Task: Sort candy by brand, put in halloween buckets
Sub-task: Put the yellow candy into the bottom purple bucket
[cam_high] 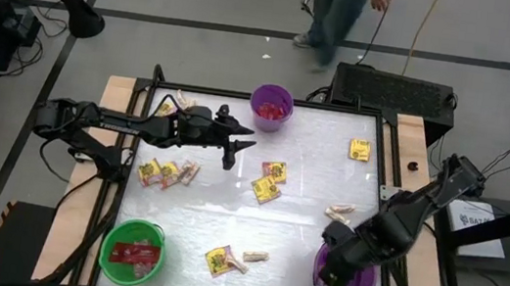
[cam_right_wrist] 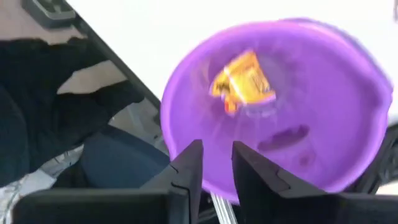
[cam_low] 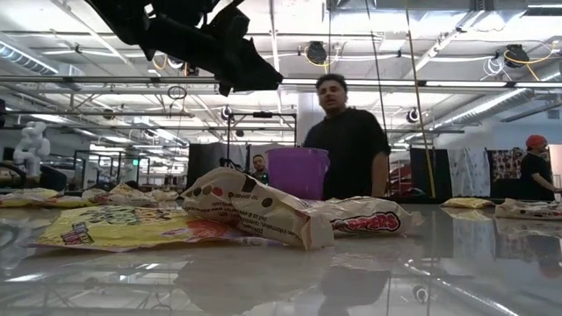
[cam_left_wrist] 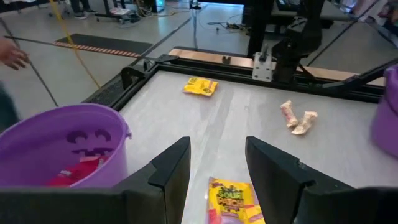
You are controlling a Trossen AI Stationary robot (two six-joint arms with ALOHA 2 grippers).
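Three buckets stand on the white table: a purple one at the far edge holding red packets, a green one near left with red packets, and a purple one near right. My right gripper hangs over the near-right purple bucket, pointing down, open with nothing between its fingers; a yellow-orange candy shows inside that bucket. My left gripper hovers open above the table's middle, beside the far purple bucket, short of a yellow packet. Loose yellow packets and tan pieces lie flat on the table.
More candy lies near the left edge, at the near middle and far right. A raised black frame borders the table. A person stands beyond the far edge. Bare table shows in the middle, toward the near edge.
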